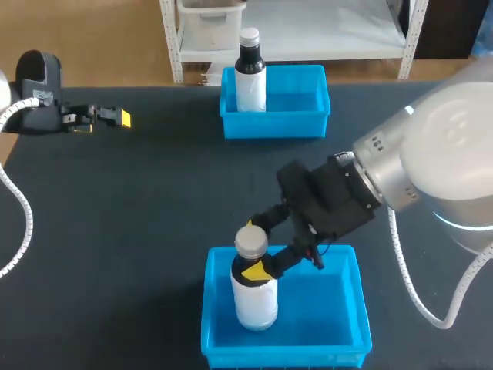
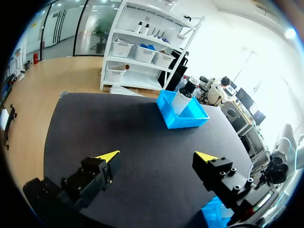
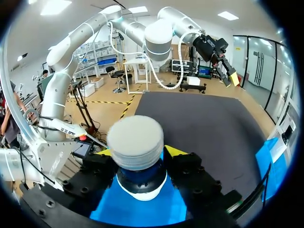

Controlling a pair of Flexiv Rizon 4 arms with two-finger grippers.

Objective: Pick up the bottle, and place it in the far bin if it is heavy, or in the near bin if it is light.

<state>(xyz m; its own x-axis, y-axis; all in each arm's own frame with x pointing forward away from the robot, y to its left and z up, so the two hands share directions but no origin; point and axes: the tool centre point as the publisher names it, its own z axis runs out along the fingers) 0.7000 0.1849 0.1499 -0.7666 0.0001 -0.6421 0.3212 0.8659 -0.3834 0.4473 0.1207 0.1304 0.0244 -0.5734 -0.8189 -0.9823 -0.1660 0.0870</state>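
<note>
Nearly done imo: right gripper (image 1: 259, 269) is letting go of the bottle (image 1: 254, 302), which is upright in the near bin (image 1: 331, 317), lower middle of frame. Only the rest of the release is left. Left gripper (image 1: 117, 117) sits wide open, upper left.

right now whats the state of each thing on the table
grey-capped bottle: upright in the near bin, being released at its neck
right gripper: opening around the grey-capped bottle
left gripper: open, empty, above bare table
white-capped bottle: upright in the far bin, untouched
near bin: upright, one bottle inside
far bin: upright, one bottle inside
</note>
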